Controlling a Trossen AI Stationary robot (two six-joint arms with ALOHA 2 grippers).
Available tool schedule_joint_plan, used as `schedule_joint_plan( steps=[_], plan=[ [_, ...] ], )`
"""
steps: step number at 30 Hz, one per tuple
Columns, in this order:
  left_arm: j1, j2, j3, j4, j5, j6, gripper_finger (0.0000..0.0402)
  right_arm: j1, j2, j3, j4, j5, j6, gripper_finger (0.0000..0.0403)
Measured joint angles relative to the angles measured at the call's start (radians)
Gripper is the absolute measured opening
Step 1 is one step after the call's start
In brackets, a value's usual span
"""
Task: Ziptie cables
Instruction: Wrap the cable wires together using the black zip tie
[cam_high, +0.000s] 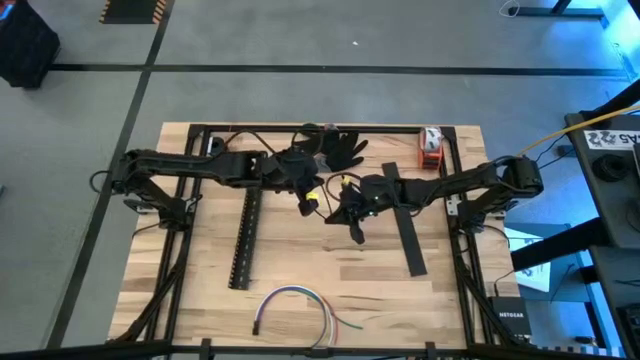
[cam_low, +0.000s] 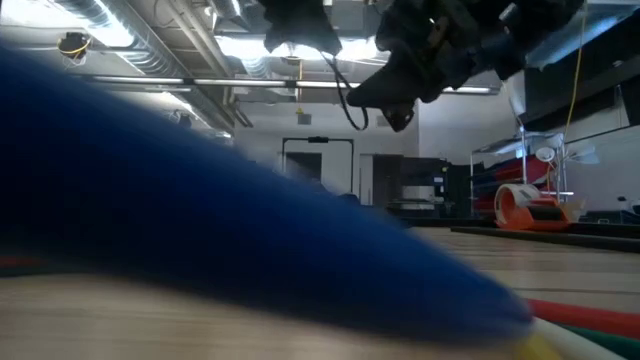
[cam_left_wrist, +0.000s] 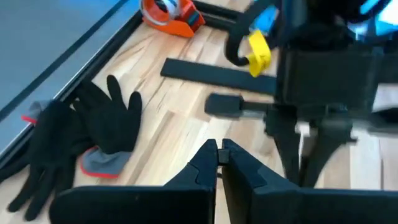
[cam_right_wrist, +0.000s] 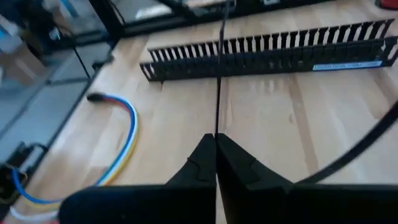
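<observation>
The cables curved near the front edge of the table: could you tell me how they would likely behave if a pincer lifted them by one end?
The cables lie in a loose arch, so they would probably droop rather than hold shape. The thin strands look light and should lift easily. They sit unbound, splaying at one end, so some may slip free.
</observation>
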Motion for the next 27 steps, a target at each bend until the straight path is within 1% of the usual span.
schedule_joint_plan(
  steps=[2, 4, 6, 8, 11, 14, 16, 19, 21, 23, 24, 27],
  plan=[
    [0.001, 0.003, -0.008, -0.015, -0.007, 0.004, 0.0003, 0.0, 0.0, 0.018, -0.054, 0.026, -0.015, 0.0001],
    [0.001, 0.005, -0.012, -0.015, -0.01, 0.004, 0.0003, 0.0, 0.0, 0.028, -0.106, 0.083, -0.014, 0.0005],
    [0.001, 0.004, -0.012, -0.011, -0.014, 0.012, 0.0003, -0.003, 0.0, 0.053, -0.171, 0.116, -0.015, 0.0017],
    [0.001, 0.003, -0.012, -0.011, -0.021, 0.029, 0.0002, -0.015, -0.015, 0.094, -0.255, 0.113, -0.019, 0.0037],
    [0.001, 0.003, -0.012, -0.012, -0.022, 0.049, 0.0002, -0.022, -0.049, 0.18, -0.385, 0.099, -0.038, 0.0079],
    [0.001, 0.001, -0.01, -0.003, -0.022, 0.054, 0.0002, -0.023, -0.076, 0.289, -0.58, 0.108, -0.125, 0.0119],
    [-0.004, 0.001, -0.01, 0.007, -0.022, 0.054, 0.0002, -0.022, -0.09, 0.362, -0.725, 0.148, -0.218, 0.0139],
    [-0.024, -0.01, -0.01, 0.039, -0.024, 0.064, 0.0003, -0.037, -0.104, 0.442, -0.856, 0.258, -0.292, 0.0153],
    [-0.041, -0.032, -0.01, 0.048, -0.022, 0.074, 0.0004, -0.065, -0.122, 0.469, -0.905, 0.282, -0.332, 0.0155],
    [-0.053, -0.056, -0.01, 0.046, -0.022, 0.075, 0.0005, -0.093, -0.148, 0.497, -0.946, 0.281, -0.362, 0.0156],
    [-0.058, -0.07, -0.01, 0.044, -0.022, 0.076, 0.0005, -0.109, -0.167, 0.511, -0.965, 0.264, -0.375, 0.0156],
    [-0.073, -0.104, -0.01, 0.0, -0.055, 0.074, 0.0005, -0.145, -0.222, 0.559, -1.043, 0.131, -0.388, 0.0156]
  ],
)
